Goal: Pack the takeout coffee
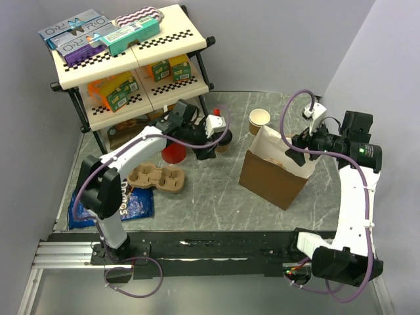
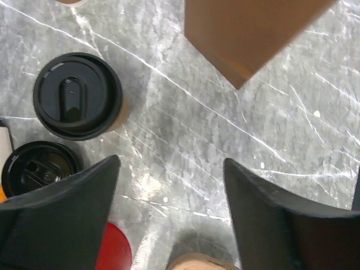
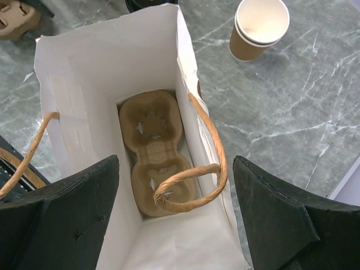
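The left hand (image 2: 171, 163) hangs released over the grey marbled counter (image 2: 185, 112), its two dark fingers (image 2: 67, 214) spread wide with only bare stone between them. The takeout coffee (image 2: 77, 95) stands upright on the counter, up and to the left of those fingers in the left wrist view. It is clear of both fingers, its black lid faces the camera and a sliver of tan wall shows on its right. Just below it, part-hidden by the left finger, sits a second black lid (image 2: 39, 169). The rim of a red cup (image 2: 117, 250) shows at the bottom edge.

Across the counter the brown paper bag (image 3: 107, 62) stands open with its white lining showing. The right hand (image 3: 175, 163) hovers over its mouth, also released, with its fingers parted on either side of the opening. A two-well pulp carrier (image 3: 157, 152) lies flat on the bag's floor, and a twisted paper handle (image 3: 197, 185) loops over the near edge. A lidless tan cup (image 3: 259, 28) stands on the counter beyond the bag. From above, another pulp carrier (image 1: 156, 177) lies near the left arm.
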Available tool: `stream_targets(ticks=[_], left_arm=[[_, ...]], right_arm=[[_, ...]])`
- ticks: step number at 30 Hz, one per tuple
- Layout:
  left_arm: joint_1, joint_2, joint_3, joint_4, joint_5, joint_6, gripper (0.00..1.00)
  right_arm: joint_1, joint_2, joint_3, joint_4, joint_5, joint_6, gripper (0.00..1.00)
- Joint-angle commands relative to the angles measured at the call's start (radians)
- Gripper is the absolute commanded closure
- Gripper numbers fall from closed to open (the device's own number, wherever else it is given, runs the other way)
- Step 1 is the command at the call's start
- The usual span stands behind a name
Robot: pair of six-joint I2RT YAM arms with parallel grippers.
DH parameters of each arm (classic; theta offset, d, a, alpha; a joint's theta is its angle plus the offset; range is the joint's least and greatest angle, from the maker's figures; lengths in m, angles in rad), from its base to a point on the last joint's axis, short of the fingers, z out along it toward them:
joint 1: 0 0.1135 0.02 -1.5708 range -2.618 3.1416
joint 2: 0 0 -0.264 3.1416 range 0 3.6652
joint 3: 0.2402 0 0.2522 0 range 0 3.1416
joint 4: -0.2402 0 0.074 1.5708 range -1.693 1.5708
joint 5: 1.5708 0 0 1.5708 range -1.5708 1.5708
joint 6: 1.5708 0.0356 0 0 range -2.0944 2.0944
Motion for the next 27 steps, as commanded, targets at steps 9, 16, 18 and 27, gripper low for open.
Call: stream_targets(ticks=[9,16,18,27], left_arm=[[0.018,0.144,0.246,0.007,-0.007,0.045,0.02],[0.03,0.327,0.469,-0.071,0.031,0.045,0.01],[0.03,0.365,0.51,-0.08,0.037,0.056,0.01],[0.03,0.451,0.595,-0.165,0.041,0.135,0.01]], right_arm=[[-0.004,-0.014,-0.028,0.051,-0.063,0.038,0.12],[-0.003,-0.051,-0.057,0.028,-0.056,0.018,0.12],[-0.003,-0.065,-0.066,0.026,-0.05,0.012,0.12],[-0.003,-0.085,-0.097,0.028,-0.046,0.015,0.12]])
